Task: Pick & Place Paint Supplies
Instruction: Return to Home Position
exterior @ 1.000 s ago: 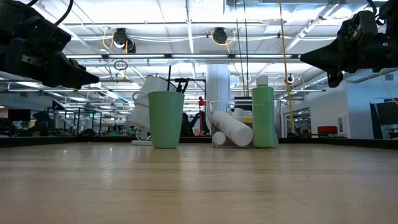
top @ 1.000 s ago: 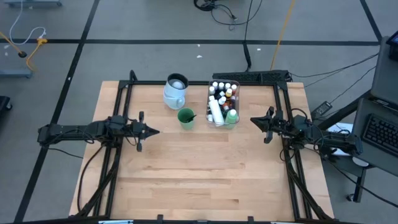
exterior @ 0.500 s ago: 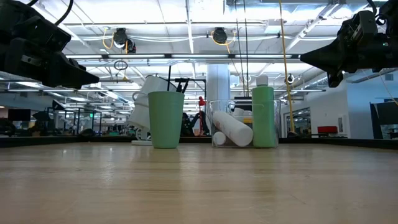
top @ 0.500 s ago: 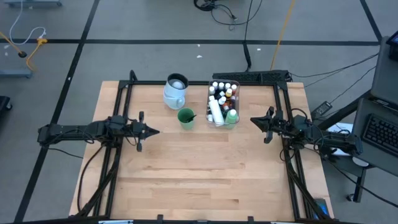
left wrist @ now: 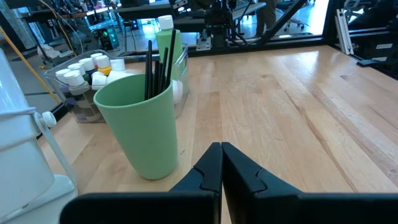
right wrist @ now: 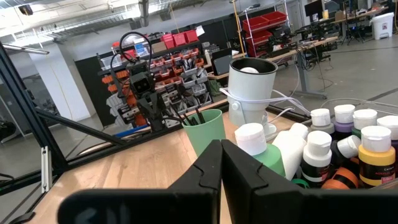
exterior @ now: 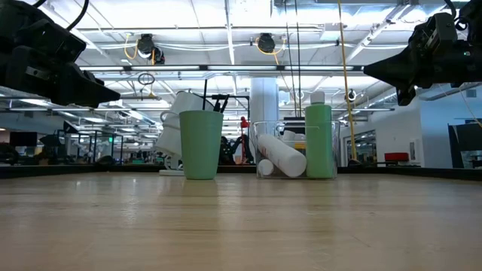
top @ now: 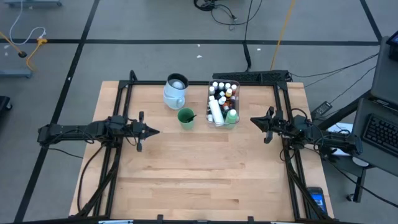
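Tiny paint bottles (top: 222, 92) with white and coloured caps fill a clear plastic tub (top: 212, 120) near the table's far edge, beside a white bottle (top: 216, 111) lying down and an upright green bottle (top: 232, 116). Thin dark brushes (left wrist: 158, 65) stand in a green cup (top: 185, 117) left of the tub. My left gripper (top: 157, 131) is shut, held above the table to the left of the cup. My right gripper (top: 252, 121) is shut, held above the table to the right of the tub. The right wrist view shows the bottles (right wrist: 348, 146) close by.
A pale-blue jug (top: 175, 91) stands behind the cup near the far edge. Black frame rails (top: 121, 112) run along the table's left and right sides. Bare wood (top: 205, 168) spreads across the middle and near half. A phone (top: 316, 200) lies on the near right corner.
Both arms have stayed still. A phone has come into view on the table's near right corner.
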